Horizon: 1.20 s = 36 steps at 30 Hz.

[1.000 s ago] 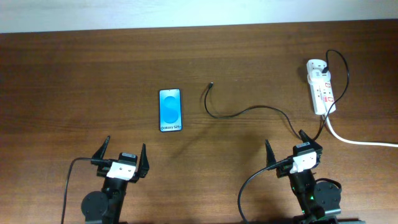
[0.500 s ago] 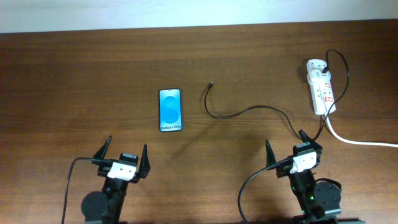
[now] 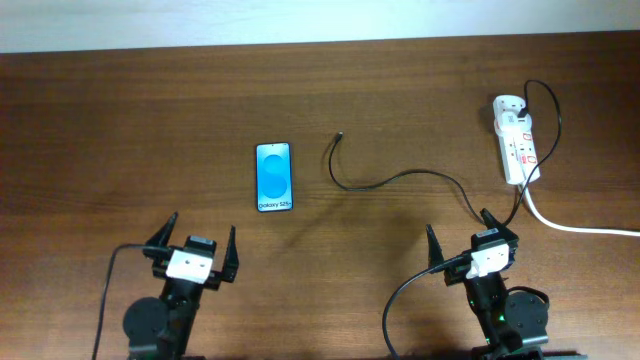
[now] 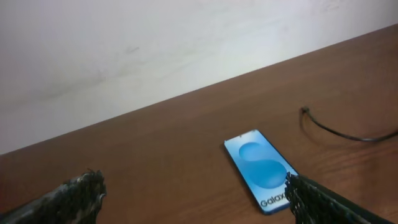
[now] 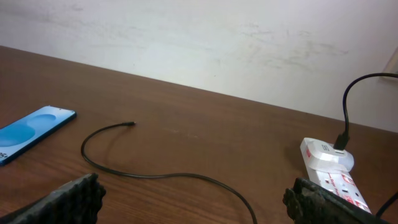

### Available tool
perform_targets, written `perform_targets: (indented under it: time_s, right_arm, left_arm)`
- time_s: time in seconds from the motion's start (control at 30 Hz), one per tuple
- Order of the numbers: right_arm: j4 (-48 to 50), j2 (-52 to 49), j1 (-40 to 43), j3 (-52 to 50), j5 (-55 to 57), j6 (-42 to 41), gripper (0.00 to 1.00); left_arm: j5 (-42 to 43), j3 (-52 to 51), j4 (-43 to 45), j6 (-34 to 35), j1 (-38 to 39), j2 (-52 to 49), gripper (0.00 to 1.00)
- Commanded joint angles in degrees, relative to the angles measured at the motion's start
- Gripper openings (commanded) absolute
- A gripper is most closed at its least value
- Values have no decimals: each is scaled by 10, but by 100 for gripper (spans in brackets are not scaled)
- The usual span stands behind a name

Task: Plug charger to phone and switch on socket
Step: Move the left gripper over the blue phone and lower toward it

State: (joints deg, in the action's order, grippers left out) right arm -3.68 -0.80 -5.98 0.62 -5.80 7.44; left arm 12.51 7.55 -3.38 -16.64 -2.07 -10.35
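**At the near table edge, both grippers sit open and empty; charger tip lies free beside the phone**

Nearest the camera in the overhead view, the left gripper and right gripper hover above the front edge of the brown wooden table. Both have their jaws spread wide with nothing between them. The left wrist view confirms this, with its dark fingers at the two bottom corners. The right wrist view shows the same, with fingers wide apart.

Just beyond the left gripper, the phone lies flat, screen up and blue, with the "Galaxy S25" text at its near end. It touches nothing.

To the right of the phone, the charger runs as a thin black cable across the table. Its plug tip lies loose on the wood, near the phone's far right corner but clear of it. From the tip the cable curves toward the front, bends right, and passes just beside the right gripper's fingertip. It then rises toward the socket.

Farther right, the socket lies flat near the table's far right corner, lengthwise front to back. A white adapter sits in its far end with the black cable looping out. The thick white lead leaves the socket's near end and runs off right. The switch position is too small to tell.

Behind the table is a plain pale wall.
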Motion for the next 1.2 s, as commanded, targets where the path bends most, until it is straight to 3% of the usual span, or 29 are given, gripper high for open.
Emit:
perform_targets:
  time_s: [0.0, 0.33, 0.63, 0.9, 1.17]
  right_arm:
    - [-4, 6, 4, -3, 5, -4, 98]
    - [-4, 6, 4, -3, 5, -4, 98]
    - [-4, 6, 4, -3, 5, -4, 98]
    - [-4, 6, 4, -3, 5, -4, 98]
    - [-4, 6, 4, -3, 5, -4, 98]
  left_arm:
    - [8, 46, 3, 9, -3, -49, 99]
    - [48, 169, -19, 10, -3, -206, 99]
    - [114, 395, -153, 10, -2, -448, 99]
    - [113, 643, -339, 9, 52, -663, 99]
    - [43, 906, -588, 9, 129, -888, 99]
